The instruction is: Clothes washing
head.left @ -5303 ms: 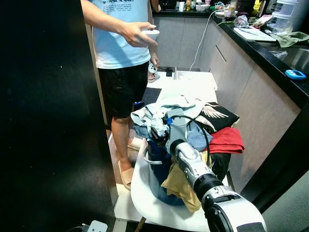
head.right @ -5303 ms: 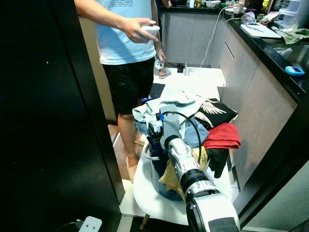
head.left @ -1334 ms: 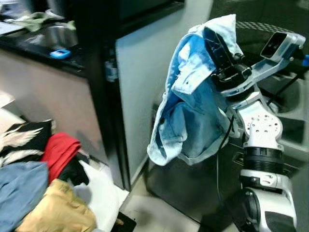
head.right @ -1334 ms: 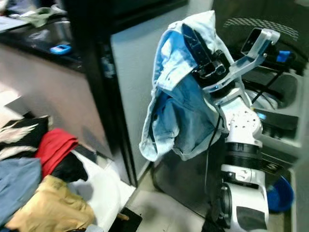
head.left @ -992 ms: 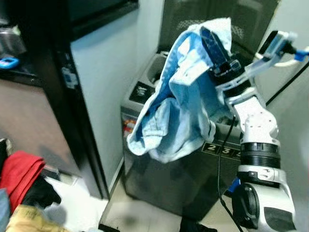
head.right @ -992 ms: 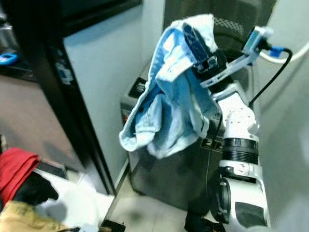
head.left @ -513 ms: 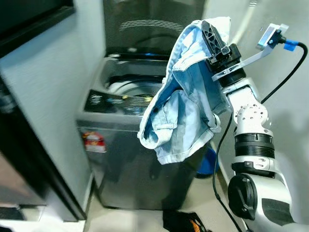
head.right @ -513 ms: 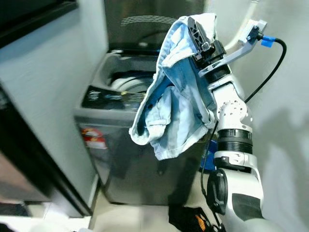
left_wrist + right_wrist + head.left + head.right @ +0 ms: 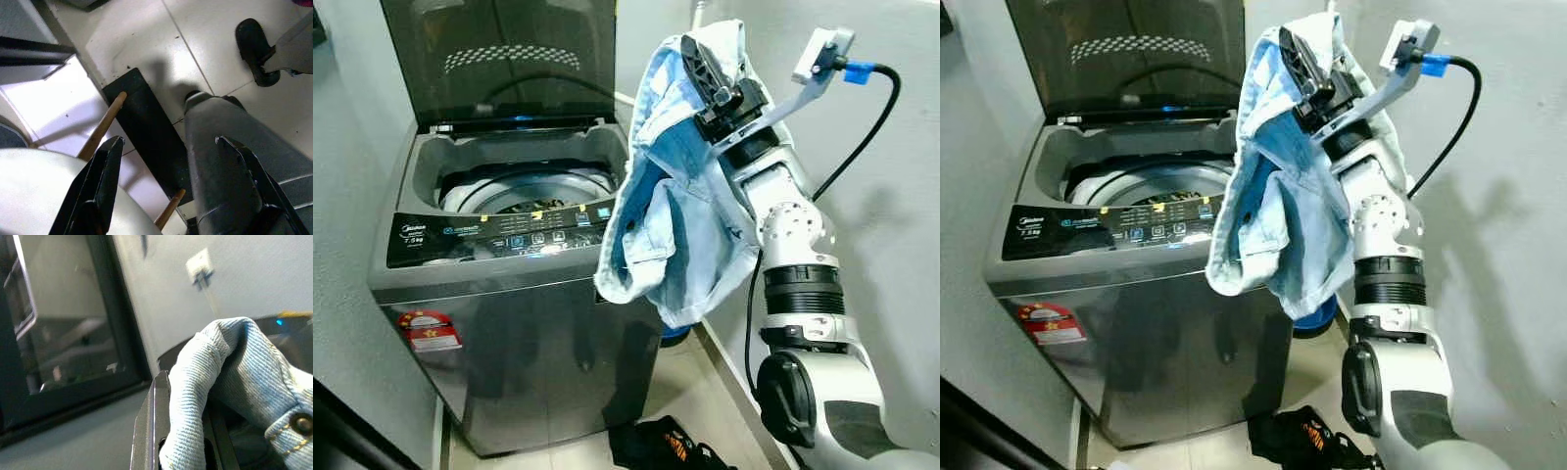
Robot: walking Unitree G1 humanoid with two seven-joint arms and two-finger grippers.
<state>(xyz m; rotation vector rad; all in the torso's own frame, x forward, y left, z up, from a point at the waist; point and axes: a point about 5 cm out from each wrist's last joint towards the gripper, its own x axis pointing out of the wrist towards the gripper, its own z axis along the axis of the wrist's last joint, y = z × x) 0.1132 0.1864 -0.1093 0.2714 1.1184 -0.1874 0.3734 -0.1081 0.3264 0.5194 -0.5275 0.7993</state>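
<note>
Denim garment [image 9: 680, 196], light blue, faded, with stitched seams and a metal button visible in the right wrist view: hangs at centre frame from the right gripper [image 9: 705, 69], draped over the raised silver right arm [image 9: 793, 255] and falling in folds to mid-frame, its lower hem level with the front panel of the washing machine [image 9: 509, 323]. Right gripper: 2 black fingers pinching the garment's top fold at upper centre, cloth bunched against the finger [image 9: 154, 431] in the wrist view. Washing machine: grey top-loader, left half of the frame, lid [image 9: 499, 59] raised upright at upper left, drum opening [image 9: 533, 191] exposed, some items inside too dim to identify; dark control strip [image 9: 499, 235] along the front edge, red sticker [image 9: 429, 329] on the front at lower left. Garment hangs just beside the machine's right front corner, overlapping it in the head views. Blue cable plug [image 9: 860, 69] at upper right on the wrist camera mount. Dark cloth item with orange marking [image 9: 661, 446] on the tiled floor [image 9: 695, 377] at lower centre. Left gripper [image 9: 171, 181]: 2 fingers spread apart, holding nothing, over white tiles, a black mat [image 9: 146, 137] and wooden chair legs [image 9: 102, 125].
</note>
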